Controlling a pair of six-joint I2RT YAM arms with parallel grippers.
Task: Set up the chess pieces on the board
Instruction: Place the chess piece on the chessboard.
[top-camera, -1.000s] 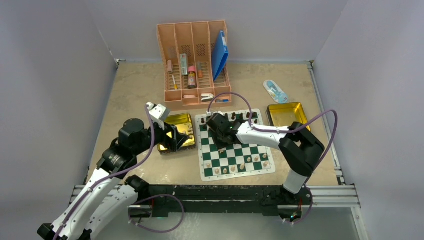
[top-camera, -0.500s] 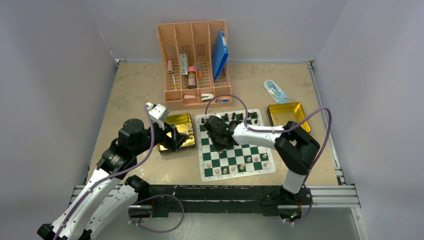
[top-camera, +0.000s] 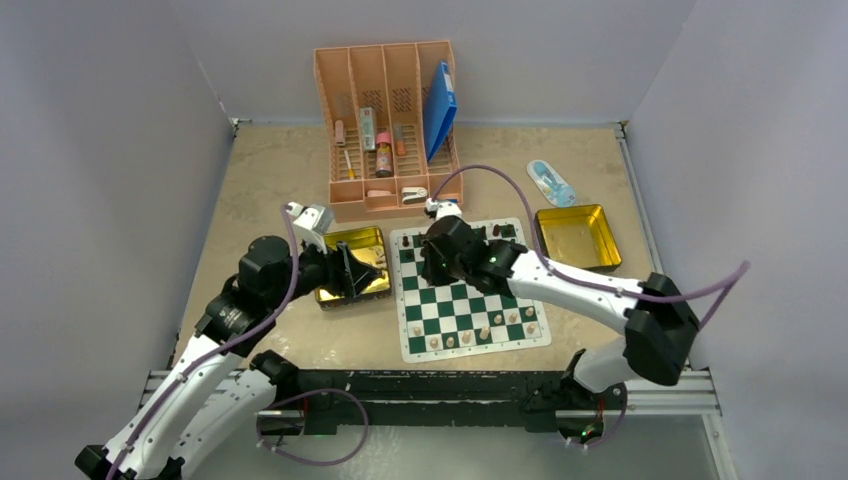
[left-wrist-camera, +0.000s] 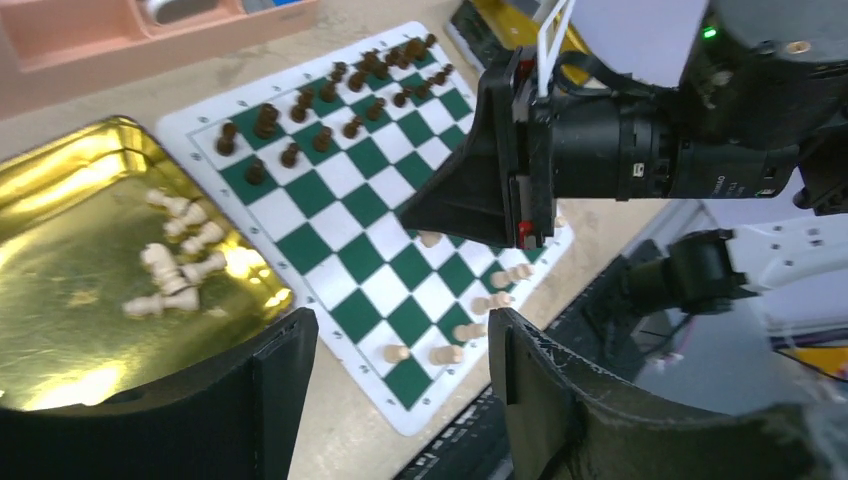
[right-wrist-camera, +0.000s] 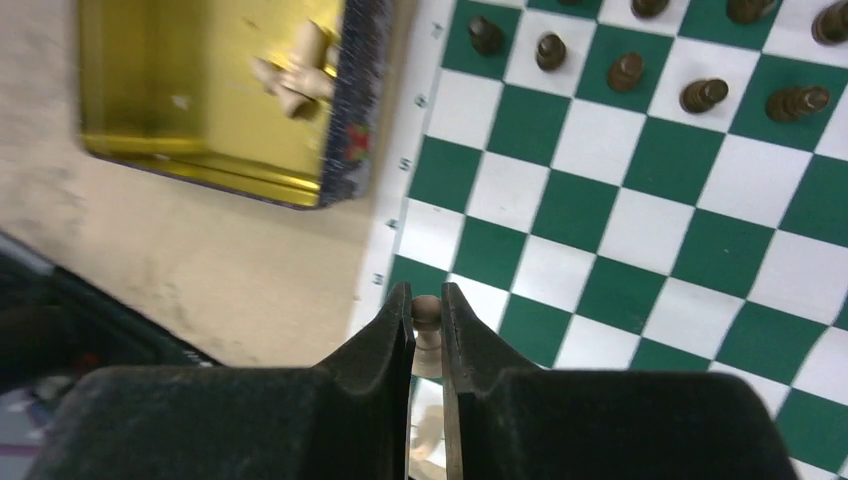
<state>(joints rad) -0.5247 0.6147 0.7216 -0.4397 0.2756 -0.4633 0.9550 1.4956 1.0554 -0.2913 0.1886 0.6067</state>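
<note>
The green-and-white board (top-camera: 470, 300) lies mid-table. Dark chess pieces (top-camera: 505, 232) fill its far rows, also clear in the right wrist view as dark chess pieces (right-wrist-camera: 625, 70). Pale pawns (top-camera: 482, 331) stand in its near rows. More pale pieces (left-wrist-camera: 175, 262) lie in the left gold tin (top-camera: 350, 262). My right gripper (right-wrist-camera: 428, 300) is shut on a pale pawn (right-wrist-camera: 427, 312), held above the board's (right-wrist-camera: 600, 200) left edge. My left gripper (left-wrist-camera: 400, 345) is open and empty, hovering by the tin (left-wrist-camera: 70, 320); in the top view this left gripper (top-camera: 352, 268) sits over the tin.
A pink organiser (top-camera: 390, 125) with pens, bottles and a blue folder stands at the back. A second gold tin (top-camera: 575, 235) sits right of the board, a small blue packet (top-camera: 550, 182) behind it. The black rail (top-camera: 440, 390) runs along the near edge.
My right gripper has shut on a pale pawn and lifted it, while that arm's elbow swung out to the right. My left gripper's fingers have narrowed a little.
</note>
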